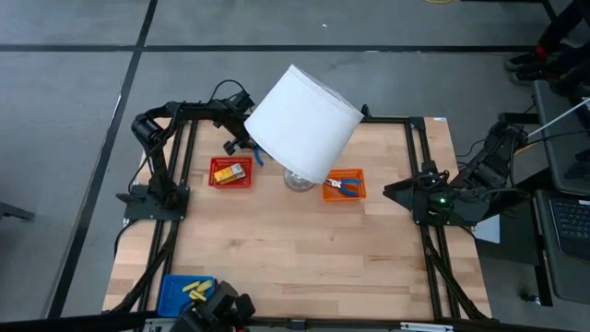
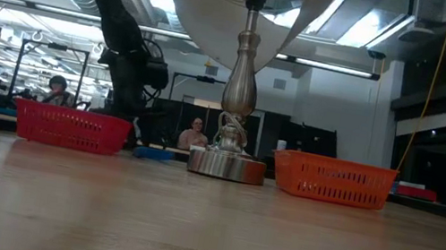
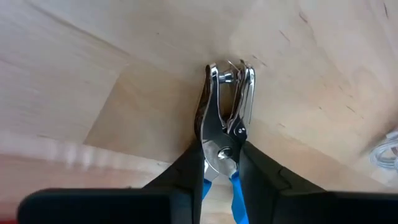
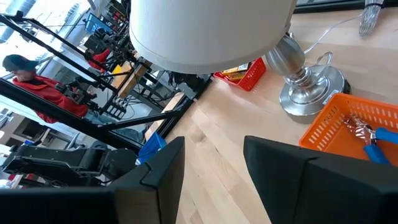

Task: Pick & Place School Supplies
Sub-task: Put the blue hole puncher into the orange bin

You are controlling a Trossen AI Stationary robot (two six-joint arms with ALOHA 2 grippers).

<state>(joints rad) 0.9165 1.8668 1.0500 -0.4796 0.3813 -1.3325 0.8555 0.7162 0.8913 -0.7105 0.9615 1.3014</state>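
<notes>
The school supplies lie in three places around the table (image 1: 304, 249), which carries a large white lampshade (image 1: 302, 120) on a silver lamp base (image 2: 226, 164) at its far middle. A blue tray (image 1: 175, 297) at the near left corner holds yellow sticks (image 1: 195, 290). A red basket (image 1: 230, 173), left of the lamp, holds a yellow-orange packet (image 1: 229, 171); an orange basket (image 1: 344, 185), right of the lamp, holds one blue-handled tool (image 1: 347, 186). A second blue-handled tool (image 3: 224, 134) is in hand.

The left pincer (image 3: 221, 180) sits at the far left of the table, just behind the red basket, with both fingers (image 3: 186, 177) pressed against the sides of that tool, so it looks closed on it. The chrome head points away from the wrist, over bare wood; whether the tool is clear of the table I cannot tell. The right pincer (image 4: 214, 165) waits at the right edge, standing open and empty.

My read is that the grasp is just being made. To do it well, let the squeeze settle before raising, since the hold is at the pivot and the heavy head could swing. Lift straight up, stay low under the shade's rim, and carry it left to the red basket close by.
</notes>
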